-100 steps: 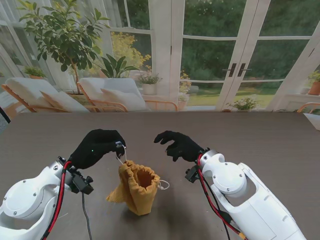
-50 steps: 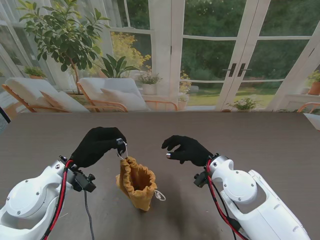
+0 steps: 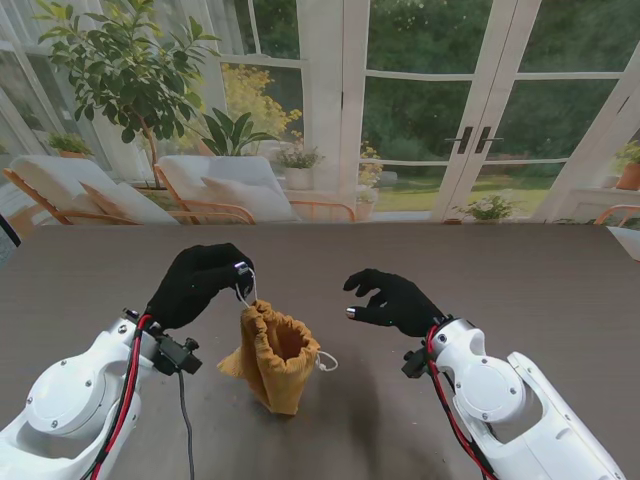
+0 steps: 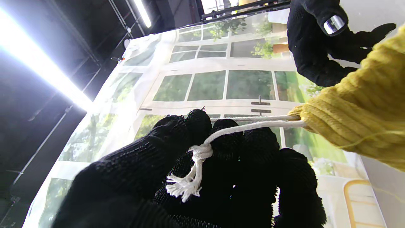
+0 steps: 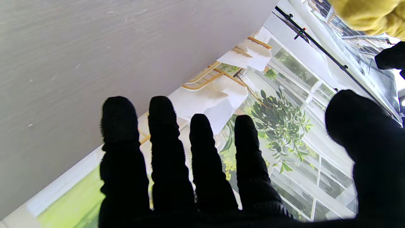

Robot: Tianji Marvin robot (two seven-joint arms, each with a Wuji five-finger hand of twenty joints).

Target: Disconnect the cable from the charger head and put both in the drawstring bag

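Note:
A mustard-yellow drawstring bag (image 3: 274,356) hangs tilted over the table, its mouth facing up. My left hand (image 3: 200,282) is shut on the bag's white drawstring (image 3: 246,293), pinching it at the bag's left rim. In the left wrist view the knotted drawstring (image 4: 202,152) runs from my fingers to the bag (image 4: 357,117). My right hand (image 3: 395,300) hovers open to the right of the bag, fingers spread and holding nothing; the right wrist view shows the right hand (image 5: 196,164) with a corner of the bag (image 5: 364,12). No charger head or cable is visible.
The dark grey table (image 3: 520,270) stretches all around the bag. A second loop of drawstring (image 3: 327,362) dangles from the bag's right side. Red and black cables run along both forearms. Windows, chairs and plants stand beyond the far edge.
My right hand drew back from the bag toward the right and nearer to me. The left hand kept its hold on the drawstring, and the bag shifted slightly and tilted.

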